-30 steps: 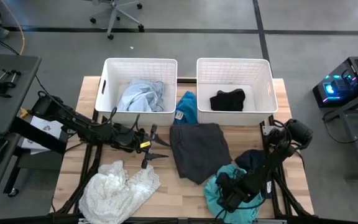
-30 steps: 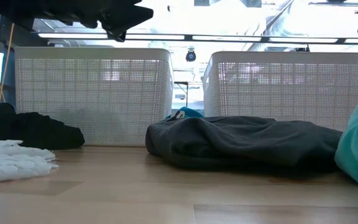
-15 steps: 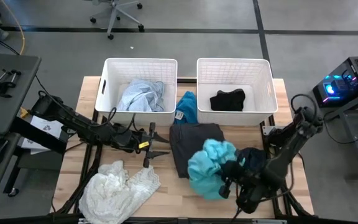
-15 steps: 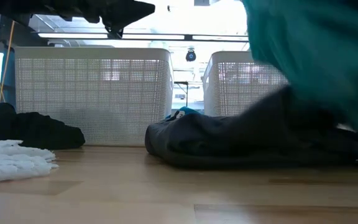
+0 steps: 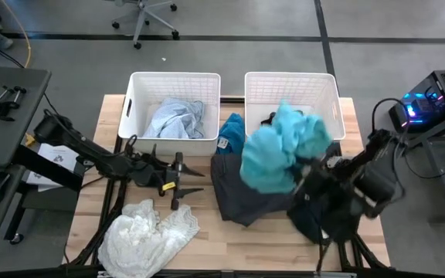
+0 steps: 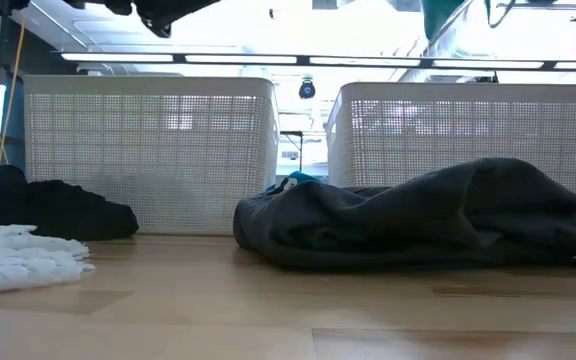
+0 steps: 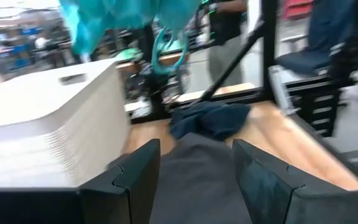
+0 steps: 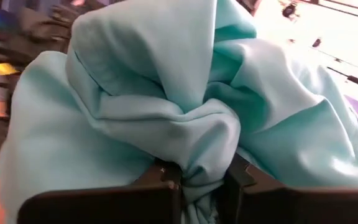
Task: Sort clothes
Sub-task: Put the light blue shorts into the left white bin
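Observation:
My right gripper (image 8: 204,186) is shut on the teal garment (image 5: 284,147), high above the table in front of the right white basket (image 5: 290,79). The garment also shows in the left wrist view (image 7: 123,18) and the low view (image 6: 448,12). My left gripper (image 5: 191,179) is open and empty above the table's left middle, left of the dark grey garment (image 5: 242,185), which lies flat on the table. A white lacy garment (image 5: 149,232) lies at the near left. A pale grey-blue garment (image 5: 176,117) lies in the left basket (image 5: 174,77). A blue garment (image 5: 232,131) lies between the baskets. My right gripper pinches a bunched fold of the teal garment (image 8: 197,158) between its two fingers, with several layers gathered there. The garment is lifted clear of the table and billows out around and over the gripper, hiding it in the high view.
A black garment (image 5: 270,122) lies in the right basket, partly hidden by the teal one. Another dark garment (image 7: 210,118) lies on the table's right part. A black heap (image 6: 48,208) lies at the table's left. Bare wood (image 5: 207,247) shows along the near edge.
My right gripper has risen from the table's near right corner and swung toward the far edge, up to the right basket. It carries the teal garment, which has left the table and now hangs clear. My left gripper has drawn back a little toward the table's left.

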You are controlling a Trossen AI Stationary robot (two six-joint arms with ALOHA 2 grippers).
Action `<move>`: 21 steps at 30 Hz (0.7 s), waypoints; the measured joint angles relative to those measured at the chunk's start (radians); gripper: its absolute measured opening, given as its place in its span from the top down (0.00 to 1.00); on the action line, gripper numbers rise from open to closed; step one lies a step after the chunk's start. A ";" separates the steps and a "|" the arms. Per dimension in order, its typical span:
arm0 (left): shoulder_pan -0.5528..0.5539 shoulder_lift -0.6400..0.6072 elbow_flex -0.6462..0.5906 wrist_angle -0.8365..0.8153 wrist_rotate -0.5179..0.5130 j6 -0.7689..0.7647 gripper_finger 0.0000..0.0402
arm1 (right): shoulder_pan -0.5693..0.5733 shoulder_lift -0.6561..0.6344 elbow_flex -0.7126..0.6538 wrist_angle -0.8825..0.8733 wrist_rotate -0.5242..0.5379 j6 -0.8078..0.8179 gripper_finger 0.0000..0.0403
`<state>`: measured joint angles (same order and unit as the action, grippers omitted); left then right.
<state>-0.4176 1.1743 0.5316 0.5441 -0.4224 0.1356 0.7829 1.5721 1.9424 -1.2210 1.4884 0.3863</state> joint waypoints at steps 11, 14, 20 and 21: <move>-0.009 -0.104 0.000 -0.067 -0.089 0.015 0.53 | -0.287 -0.166 0.006 -0.346 -0.239 0.220 0.93; -0.009 -0.128 0.000 -0.074 -0.089 0.015 0.53 | -0.342 -0.214 -0.044 -0.343 -0.267 0.207 0.93; -0.010 -0.226 0.000 -0.069 -0.089 0.015 0.53 | -0.409 -0.301 -0.185 -0.327 -0.328 0.217 0.93; -0.010 -0.252 0.000 -0.069 -0.089 0.016 0.53 | -0.414 -0.314 -0.211 -0.318 -0.340 0.217 0.93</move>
<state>-0.4274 0.9224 0.5312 0.4753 -0.5114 0.1516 0.3690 1.2586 1.7318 -1.5391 1.1482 0.6030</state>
